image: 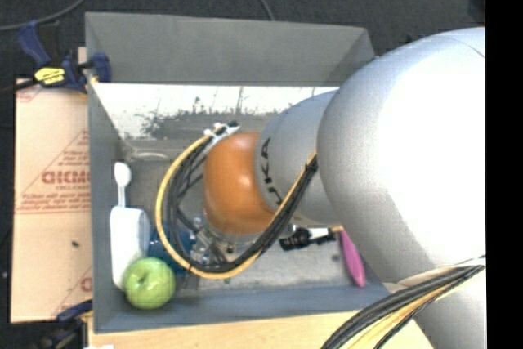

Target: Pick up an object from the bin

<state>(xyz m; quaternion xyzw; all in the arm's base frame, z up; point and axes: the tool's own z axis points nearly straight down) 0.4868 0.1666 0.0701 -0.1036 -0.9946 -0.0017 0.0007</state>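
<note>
My gripper (214, 246) is low in the bin's front left part, mostly hidden under the arm's orange cover and looped cables. A blue object (158, 246) lies just left of it, partly covered. A green apple (149, 284) sits in the front left corner, a little to the gripper's front left. A white brush-like tool (124, 218) lies along the left wall beside the apple.
A black marker with a white end (306, 238) lies right of the gripper, and a pink stick (353, 259) lies near the front right wall. The big silver arm covers the bin's right side.
</note>
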